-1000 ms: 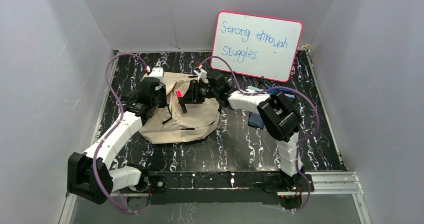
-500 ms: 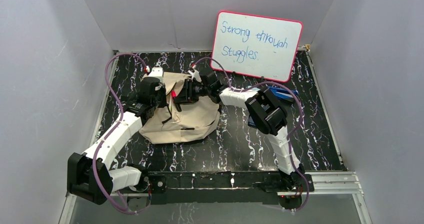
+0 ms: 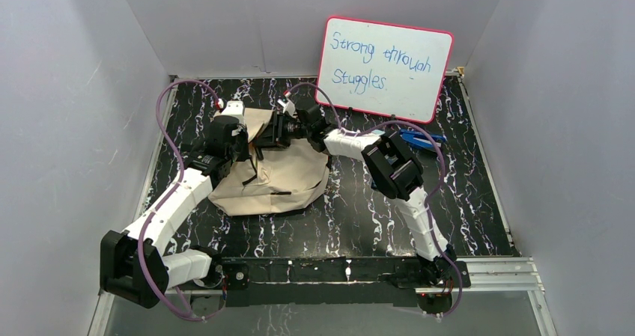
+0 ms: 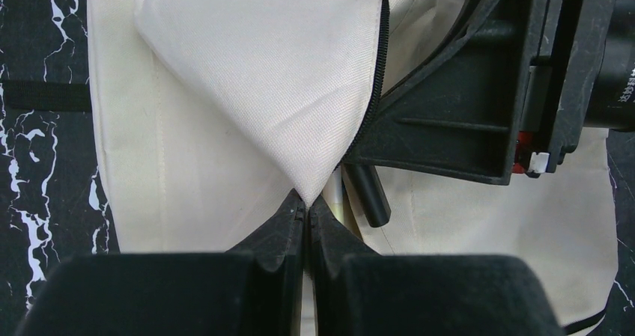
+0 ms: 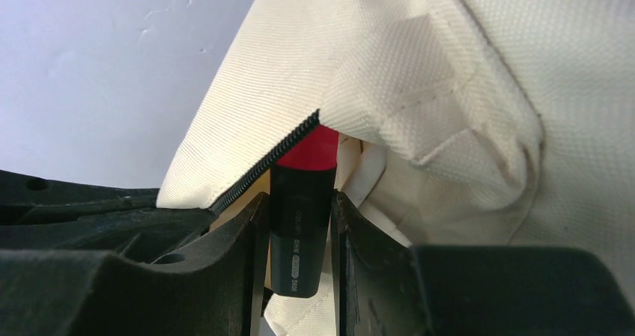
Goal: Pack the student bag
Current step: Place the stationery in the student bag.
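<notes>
The student bag [image 3: 281, 179] is a beige canvas backpack lying flat at the table's middle left. My left gripper [image 4: 307, 205] is shut on the pointed corner of the student bag's zippered opening flap [image 4: 277, 74] and holds it lifted. My right gripper [image 5: 299, 224] is shut on a black marker [image 5: 301, 239]. The marker's red cap [image 5: 311, 150] sits under the zipper edge [image 5: 269, 165], inside the opening. In the left wrist view the marker's black end [image 4: 368, 194] shows below the right gripper's body [image 4: 479, 89]. From above, the two grippers meet at the bag's far end [image 3: 262, 138].
A pink-framed whiteboard [image 3: 386, 68] with handwriting leans on the back wall. Blue items [image 3: 421, 136] lie on the table behind the right arm. Grey walls enclose the black marbled table [image 3: 359, 216] on three sides.
The right gripper has carried the marker to the left, into the bag's opening. Its red cap no longer shows from above. The left arm has kept still, holding the flap.
</notes>
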